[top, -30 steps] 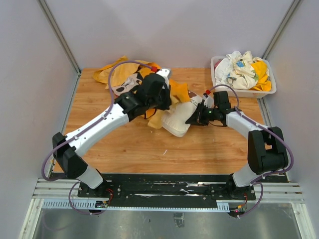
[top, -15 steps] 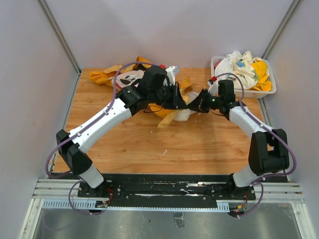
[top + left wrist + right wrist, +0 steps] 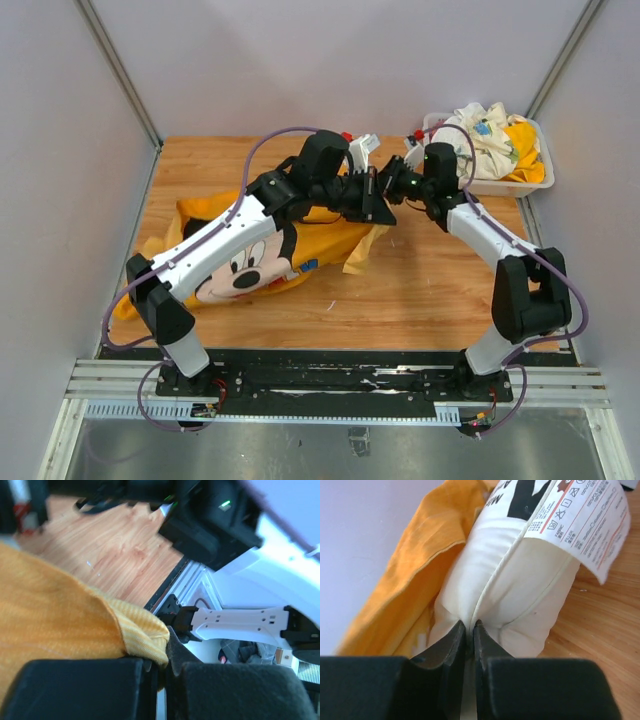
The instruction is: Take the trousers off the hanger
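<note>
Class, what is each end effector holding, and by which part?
Left end effector pinches the yellow trousers at a hemmed edge; right end effector pinches their white inner fabric near the care label.

We see a robot laboratory cell: plain white walls, metal corner posts, a wooden table and two arms bolted on a rail.

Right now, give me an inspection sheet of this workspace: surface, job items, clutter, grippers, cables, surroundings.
Surface: wooden table, mostly bare on the right.
Job's things: yellow Mickey-print trousers spread on it, far edge raised; no hanger in view.
Clutter: bin heaped with clothes, far right corner.
Grippers: left gripper shut on yellow hem; right gripper shut on white lining.
Cables: purple cable loops along each arm.
Surroundings: pale walls.
</note>
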`<action>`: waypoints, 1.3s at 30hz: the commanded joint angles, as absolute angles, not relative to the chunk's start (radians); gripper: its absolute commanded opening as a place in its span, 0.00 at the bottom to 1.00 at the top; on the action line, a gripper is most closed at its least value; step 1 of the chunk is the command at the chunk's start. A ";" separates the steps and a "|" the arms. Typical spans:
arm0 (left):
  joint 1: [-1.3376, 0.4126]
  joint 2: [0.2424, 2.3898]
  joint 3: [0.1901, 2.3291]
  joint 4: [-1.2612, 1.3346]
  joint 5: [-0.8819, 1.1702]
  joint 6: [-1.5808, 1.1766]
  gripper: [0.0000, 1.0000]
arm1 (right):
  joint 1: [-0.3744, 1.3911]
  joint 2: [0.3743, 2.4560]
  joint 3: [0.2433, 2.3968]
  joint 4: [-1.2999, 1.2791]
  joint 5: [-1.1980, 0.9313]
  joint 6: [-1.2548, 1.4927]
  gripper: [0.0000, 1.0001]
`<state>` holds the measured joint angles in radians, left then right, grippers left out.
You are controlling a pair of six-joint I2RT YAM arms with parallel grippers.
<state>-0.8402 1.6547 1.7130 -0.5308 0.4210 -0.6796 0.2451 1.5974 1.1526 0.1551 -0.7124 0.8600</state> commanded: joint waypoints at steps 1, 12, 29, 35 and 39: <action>-0.851 1.691 1.881 -0.477 0.512 -0.666 0.00 | 0.377 1.679 1.140 0.221 -0.715 0.860 0.11; -0.770 1.579 1.589 -0.418 0.488 -0.662 0.00 | 0.389 1.649 1.004 0.231 -0.701 0.841 0.09; -0.722 1.491 1.479 -0.416 0.423 -0.674 0.25 | 0.237 1.482 0.933 0.087 -0.716 0.727 0.04; -0.713 1.420 1.403 -0.560 0.303 -0.728 0.28 | 0.236 1.450 0.911 0.038 -0.717 0.665 0.06; -0.712 1.355 1.256 -0.615 0.226 -0.759 0.16 | 0.236 1.438 0.914 0.009 -0.713 0.638 0.07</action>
